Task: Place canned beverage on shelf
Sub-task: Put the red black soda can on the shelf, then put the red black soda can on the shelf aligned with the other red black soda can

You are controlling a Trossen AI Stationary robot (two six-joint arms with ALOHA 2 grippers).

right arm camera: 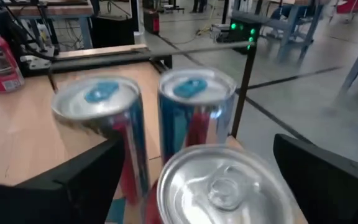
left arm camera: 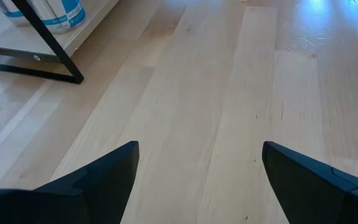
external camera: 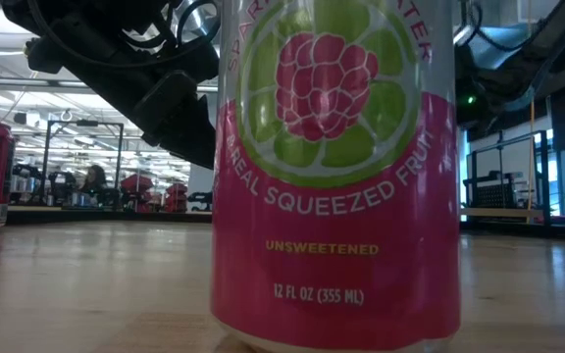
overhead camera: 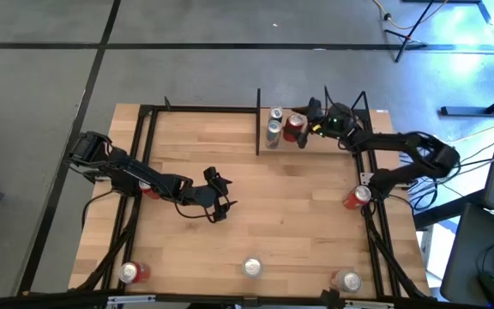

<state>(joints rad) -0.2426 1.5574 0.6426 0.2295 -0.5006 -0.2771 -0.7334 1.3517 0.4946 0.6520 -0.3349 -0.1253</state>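
Right gripper [overhead camera: 303, 129] at the light wooden shelf bay [overhead camera: 316, 148], fingers spread around a red beverage can [overhead camera: 294, 127]
We count two silver cans [overhead camera: 274, 129] just beside it against the black upright bar [overhead camera: 257, 120]; five more cans ring the wooden tabletop [overhead camera: 256, 206]; left gripper [overhead camera: 221, 199] gapes over open centre boards

Shelf [overhead camera: 320, 146] bay: two silver cans [overhead camera: 274, 122] crowd its left end against the black upright bar [overhead camera: 257, 120], red can [overhead camera: 294, 127] just beside them under the right claw [overhead camera: 308, 120]. Rest of bay toward the right is bare plank. Desk [overhead camera: 298, 215] centre open; left claw [overhead camera: 221, 196] spread wide there. Cans line the near edge.
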